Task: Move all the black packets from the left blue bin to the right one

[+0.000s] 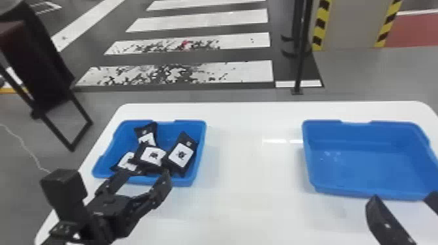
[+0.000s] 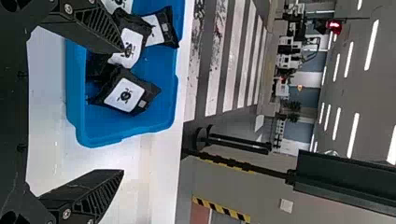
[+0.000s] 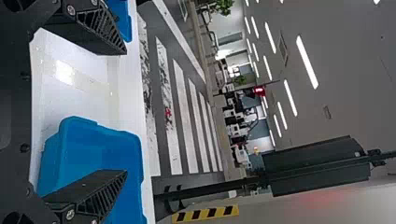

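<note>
My left pincer [image 1: 143,176], the nearer one, gapes with nothing between its fingers; four black packets [image 1: 151,156] lie just beyond its tips in the left blue bin [image 1: 182,181]. The rightmost packet [image 1: 181,154] points lengthwise away, leaning right. The left wrist view shows one finger [image 2: 95,28] overlapping the packets, the other over white surface [image 2: 140,170].

table [image 1: 251,182]: left bin [image 1: 201,140]; right bin [image 1: 368,166]; in left bin: 4 packets [image 1: 151,155]
</note>
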Robot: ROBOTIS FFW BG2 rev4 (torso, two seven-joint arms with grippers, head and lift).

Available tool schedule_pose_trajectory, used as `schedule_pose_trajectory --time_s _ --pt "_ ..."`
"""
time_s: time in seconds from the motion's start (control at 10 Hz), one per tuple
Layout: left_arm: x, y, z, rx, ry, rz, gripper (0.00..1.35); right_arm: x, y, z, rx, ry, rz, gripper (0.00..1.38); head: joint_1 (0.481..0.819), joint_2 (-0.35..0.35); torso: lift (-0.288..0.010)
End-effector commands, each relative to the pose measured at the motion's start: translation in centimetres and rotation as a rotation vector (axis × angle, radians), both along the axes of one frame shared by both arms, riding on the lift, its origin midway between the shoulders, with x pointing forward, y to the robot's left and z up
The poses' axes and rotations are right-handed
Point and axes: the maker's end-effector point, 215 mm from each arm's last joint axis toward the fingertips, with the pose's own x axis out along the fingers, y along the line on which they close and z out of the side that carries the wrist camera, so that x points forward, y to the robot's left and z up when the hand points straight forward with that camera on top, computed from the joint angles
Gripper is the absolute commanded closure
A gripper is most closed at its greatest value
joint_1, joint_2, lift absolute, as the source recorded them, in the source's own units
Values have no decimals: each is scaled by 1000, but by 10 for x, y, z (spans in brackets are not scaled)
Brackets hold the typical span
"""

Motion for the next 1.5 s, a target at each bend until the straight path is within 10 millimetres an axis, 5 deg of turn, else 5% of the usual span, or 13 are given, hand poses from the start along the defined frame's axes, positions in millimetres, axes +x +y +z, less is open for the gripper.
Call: schedule_pose_trajectory --time_s 0.0,0.8,1.1,1.4 --pt "20 8 -10 9 26 7 113 0 0 -2 0 3 0 116 695 184 -140" --pt "100 40 -76 35 278 -26 110 -2 1 -7 14 15 4 116 695 208 -140" --pt "140 51 -80 90 331 -24 105 -2 1 -10 18 20 4 116 695 215 -140" --pt "164 9 -96 139 404 -136 99 -1 1 -12 21 22 5 116 695 202 -140"
